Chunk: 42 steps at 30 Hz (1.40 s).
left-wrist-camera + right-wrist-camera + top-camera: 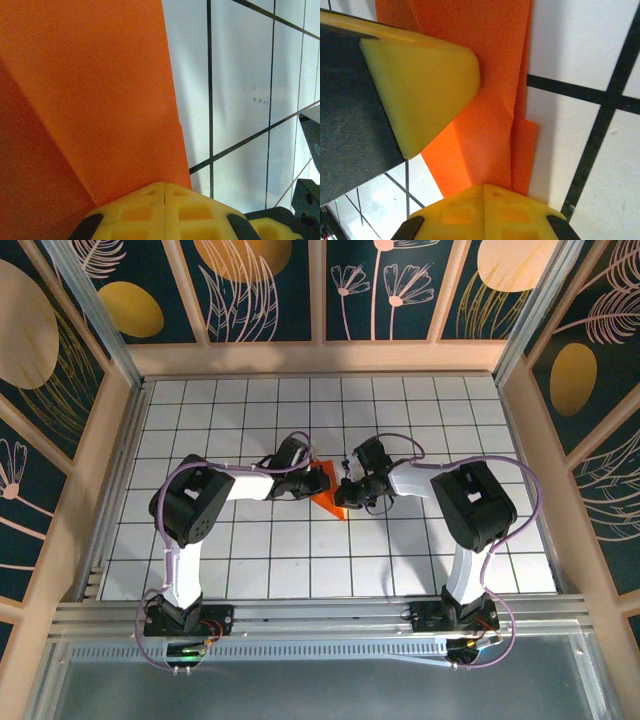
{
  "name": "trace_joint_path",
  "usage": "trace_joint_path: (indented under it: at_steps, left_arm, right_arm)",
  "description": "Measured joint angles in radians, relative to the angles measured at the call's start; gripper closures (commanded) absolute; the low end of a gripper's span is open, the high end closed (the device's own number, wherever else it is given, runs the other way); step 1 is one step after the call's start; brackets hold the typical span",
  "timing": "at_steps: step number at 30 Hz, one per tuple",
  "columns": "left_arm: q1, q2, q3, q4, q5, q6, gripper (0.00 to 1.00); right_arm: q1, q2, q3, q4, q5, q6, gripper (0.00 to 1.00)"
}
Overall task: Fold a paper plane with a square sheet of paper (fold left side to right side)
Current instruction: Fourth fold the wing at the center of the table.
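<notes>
Top external: white gridded table [250, 560], floral walls [260, 290]

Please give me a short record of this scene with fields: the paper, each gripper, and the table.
paper: orange, folded into overlapping layers, lying flat near the middle of the table
left gripper: shut, tips over the paper
right gripper: shut, tips at the paper's stepped edge, close to the left gripper
table: white tiles with black grid lines
grip: no paper seen clamped in either gripper
</notes>
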State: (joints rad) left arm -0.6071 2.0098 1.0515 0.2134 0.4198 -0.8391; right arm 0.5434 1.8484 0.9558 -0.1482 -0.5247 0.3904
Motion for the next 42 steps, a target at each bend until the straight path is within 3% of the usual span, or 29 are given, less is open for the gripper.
trace_joint_path:
  at_steps: [11,37,42]
  left_arm:
    - [0.012,0.006,0.013,-0.008,-0.014,0.005,1.00]
    - [0.262,0.144,0.262,-0.116,-0.075,0.134,1.00]
    - [0.294,0.122,0.227,-0.093,-0.108,0.159,1.00]
  right_arm:
    - [0.000,0.003,0.005,-0.007,0.004,-0.020,1.00]
    - [0.000,0.018,0.009,0.047,0.010,-0.026,1.00]
    - [0.000,0.018,0.011,0.044,0.010,-0.026,1.00]
